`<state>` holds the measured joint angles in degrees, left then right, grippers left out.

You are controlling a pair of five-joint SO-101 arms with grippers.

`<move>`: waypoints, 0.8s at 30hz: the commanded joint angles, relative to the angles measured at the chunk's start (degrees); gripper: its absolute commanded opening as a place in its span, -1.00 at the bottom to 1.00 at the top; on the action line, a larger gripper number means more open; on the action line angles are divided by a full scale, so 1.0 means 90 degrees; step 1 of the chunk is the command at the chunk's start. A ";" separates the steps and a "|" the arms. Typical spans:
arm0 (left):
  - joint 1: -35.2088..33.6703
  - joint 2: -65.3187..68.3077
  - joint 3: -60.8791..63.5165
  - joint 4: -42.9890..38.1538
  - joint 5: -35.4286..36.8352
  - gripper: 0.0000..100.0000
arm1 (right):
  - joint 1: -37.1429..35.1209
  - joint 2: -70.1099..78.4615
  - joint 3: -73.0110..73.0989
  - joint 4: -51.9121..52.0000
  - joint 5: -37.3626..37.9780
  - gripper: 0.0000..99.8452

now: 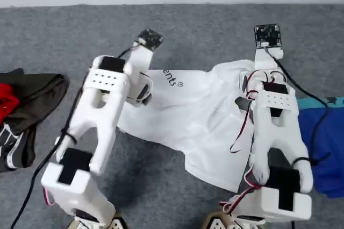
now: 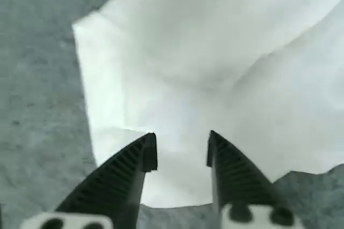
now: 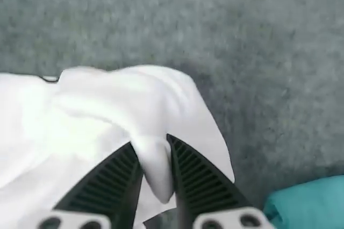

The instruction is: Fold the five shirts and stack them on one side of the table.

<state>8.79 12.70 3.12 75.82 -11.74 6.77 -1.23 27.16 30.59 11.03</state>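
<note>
Far left of table (image 1: 215, 30): 1 heap of dark garments (image 1: 35, 92) is seen, w/ 1 red piece (image 1: 6, 102) in it; no. of items in the heap can't be told. 2 arms are counted. Left arm is stretched fwd, wrist bent down over the left part of the 1 white shirt (image 1: 199, 116), which is spread crumpled across table centre w/ dark print near its far edge. Left gripper (image 2: 181, 143) is held over the cloth near the shirt's left edge, jaws apart, nothing gripped between them. Right arm is stretched fwd over the shirt's right side. Right gripper (image 3: 153, 151) is clamped on a raised fold of white cloth by the shirt's far-right corner. Far right: 1 blue garment (image 1: 325, 148) is laid beside the right arm, w/ 1 teal garment (image 1: 334, 101) just behind it.
</note>
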 commanded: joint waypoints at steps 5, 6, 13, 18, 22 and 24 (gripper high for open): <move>0.0537 0.1045 -0.1314 0.0303 0.0518 -0.63 | -0.0044 0.0278 -0.0274 -0.0005 0.0176 -0.98; 0.0635 0.1162 -0.1519 0.0400 0.0518 -0.63 | -0.0044 0.0327 -0.0274 -0.0015 0.0274 -0.98; 0.0772 0.2051 -0.2593 0.0498 0.0527 -0.64 | -0.0103 0.0571 -0.0303 -0.0024 0.0352 -0.98; 0.0762 0.2764 -0.3004 0.0479 0.0527 -0.64 | -0.0230 0.0571 -0.0303 -0.0024 0.0352 -0.98; 0.0733 0.3311 -0.3541 0.0518 0.0527 -0.74 | -0.0249 0.0571 -0.0303 -0.0024 0.0352 -0.98; 0.0742 0.3516 -0.3795 0.0645 0.0498 -0.85 | -0.0249 0.0571 -0.0303 -0.0024 0.0352 -0.98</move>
<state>15.21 43.56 -26.68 80.48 -7.52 5.10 4.13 27.08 30.59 13.49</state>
